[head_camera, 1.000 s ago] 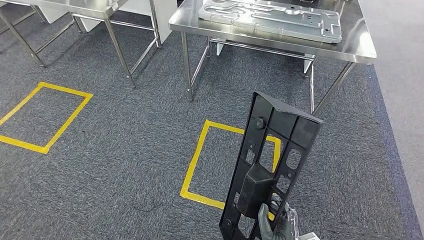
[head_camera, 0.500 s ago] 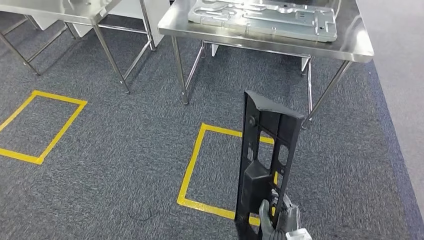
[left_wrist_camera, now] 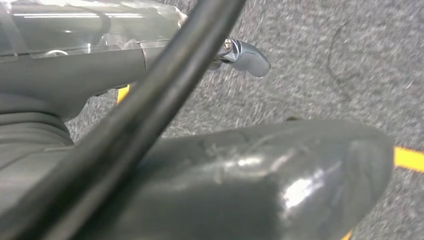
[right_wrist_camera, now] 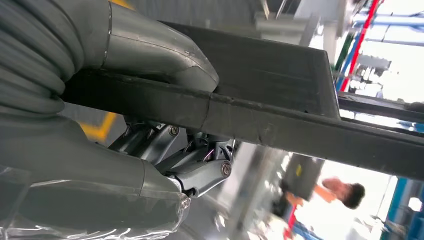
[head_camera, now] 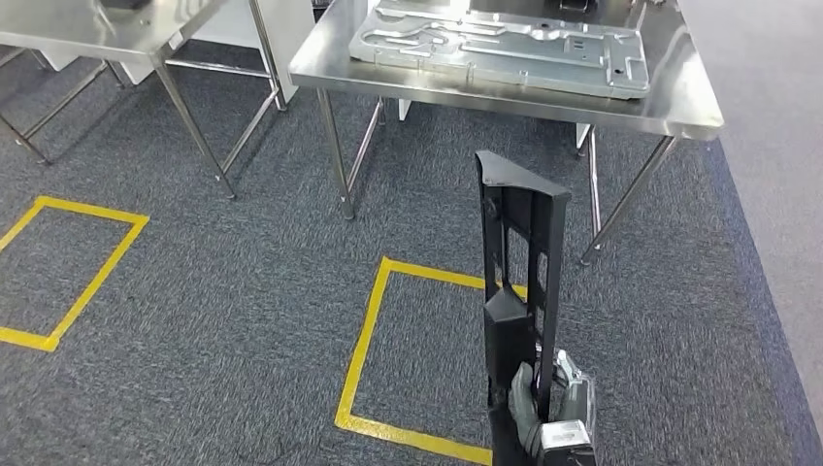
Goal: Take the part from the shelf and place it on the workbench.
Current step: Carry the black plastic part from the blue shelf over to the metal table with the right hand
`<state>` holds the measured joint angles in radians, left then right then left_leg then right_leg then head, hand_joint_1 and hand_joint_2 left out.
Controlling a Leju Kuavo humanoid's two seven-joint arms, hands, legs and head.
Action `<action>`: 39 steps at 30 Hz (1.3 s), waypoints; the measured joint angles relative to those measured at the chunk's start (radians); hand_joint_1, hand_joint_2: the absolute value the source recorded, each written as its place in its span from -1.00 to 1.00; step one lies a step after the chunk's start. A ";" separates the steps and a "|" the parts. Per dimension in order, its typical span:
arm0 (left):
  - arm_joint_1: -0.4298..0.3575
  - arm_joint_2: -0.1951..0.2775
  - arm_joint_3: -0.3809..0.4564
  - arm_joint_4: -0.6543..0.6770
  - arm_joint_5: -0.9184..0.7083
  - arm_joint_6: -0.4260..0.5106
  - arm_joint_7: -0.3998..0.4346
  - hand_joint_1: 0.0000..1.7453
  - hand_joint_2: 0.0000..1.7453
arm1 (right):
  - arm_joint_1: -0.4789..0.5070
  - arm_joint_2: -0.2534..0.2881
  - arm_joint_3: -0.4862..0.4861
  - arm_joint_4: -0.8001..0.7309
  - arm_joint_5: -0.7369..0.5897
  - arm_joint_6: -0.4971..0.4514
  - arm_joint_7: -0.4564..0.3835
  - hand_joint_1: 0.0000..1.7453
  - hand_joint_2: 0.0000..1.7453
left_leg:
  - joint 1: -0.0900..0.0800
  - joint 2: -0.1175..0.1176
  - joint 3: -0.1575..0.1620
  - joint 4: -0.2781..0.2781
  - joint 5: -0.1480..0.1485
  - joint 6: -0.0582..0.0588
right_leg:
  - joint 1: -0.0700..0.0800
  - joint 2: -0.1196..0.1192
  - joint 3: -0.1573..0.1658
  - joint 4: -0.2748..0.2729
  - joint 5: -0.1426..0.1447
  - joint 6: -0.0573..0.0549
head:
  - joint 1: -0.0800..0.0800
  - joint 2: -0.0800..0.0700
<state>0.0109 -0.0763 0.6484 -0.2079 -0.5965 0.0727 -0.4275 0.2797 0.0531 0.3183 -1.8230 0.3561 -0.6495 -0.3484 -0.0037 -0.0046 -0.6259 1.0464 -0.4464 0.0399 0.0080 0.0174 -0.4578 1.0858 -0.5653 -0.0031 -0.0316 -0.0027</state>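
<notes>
The part (head_camera: 519,262) is a long black plastic frame with cut-outs. It stands nearly upright and edge-on in the head view, low and right of centre. My right hand (head_camera: 543,417) grips its lower end from the right side. In the right wrist view the thumb (right_wrist_camera: 150,47) lies over the part's (right_wrist_camera: 280,100) edge and the darker fingers curl under it. The steel workbench (head_camera: 679,97) stands ahead, past the part's top end. My left hand (left_wrist_camera: 225,175) hangs over the carpet, its thumb and a fingertip (left_wrist_camera: 247,52) apart with nothing between them.
A large grey stamped metal plate (head_camera: 505,44) covers much of the workbench top. A second steel table (head_camera: 146,24) stands at the far left. Yellow tape rectangles (head_camera: 364,335) mark the grey carpet. A person (right_wrist_camera: 340,192) stands far off, blurred, in the right wrist view.
The whole picture has shifted: the camera has come nearer the workbench. The part has swung from tilted and face-on to upright and edge-on, still in my right hand.
</notes>
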 joint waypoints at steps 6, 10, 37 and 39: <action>0.001 0.000 0.006 0.000 -0.030 -0.013 0.007 -1.00 -1.00 | -0.025 0.042 -0.124 -0.019 0.401 -0.044 0.024 1.00 1.00 | 0.012 -0.003 0.089 -0.028 -0.053 0.002 | -0.022 -0.009 -0.193 0.195 -0.097 0.036 | 0.000 0.000; 0.003 0.000 0.010 0.000 -0.051 -0.021 0.013 -1.00 -1.00 | -0.049 0.074 -0.225 -0.020 0.671 -0.045 0.029 1.00 1.00 | 0.017 -0.003 0.152 -0.030 -0.106 -0.015 | -0.028 -0.021 -0.196 0.014 0.062 0.035 | 0.001 0.000; -0.027 -0.006 0.042 0.000 -0.103 -0.057 0.003 -1.00 -1.00 | -0.156 -0.096 -0.098 0.028 1.191 -0.030 0.341 1.00 1.00 | 0.015 -0.008 0.087 -0.007 -0.061 0.000 | -0.023 -0.013 -0.196 0.197 -0.112 0.046 | 0.002 0.000; -0.025 -0.007 0.046 0.000 -0.107 -0.063 0.001 -1.00 -1.00 | -0.169 -0.112 -0.085 0.045 1.192 -0.012 0.348 1.00 1.00 | 0.015 -0.009 0.110 -0.008 -0.080 -0.004 | -0.022 -0.014 -0.195 0.098 -0.029 0.040 | 0.002 0.000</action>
<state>-0.0144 -0.0832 0.6940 -0.2083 -0.7040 0.0097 -0.4267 0.1104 -0.0591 0.2336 -1.7779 1.5484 -0.6615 -0.0008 0.0113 -0.0132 -0.5164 1.0388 -0.5267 0.0357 -0.0135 0.0033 -0.6529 1.1837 -0.5948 0.0364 -0.0292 -0.0027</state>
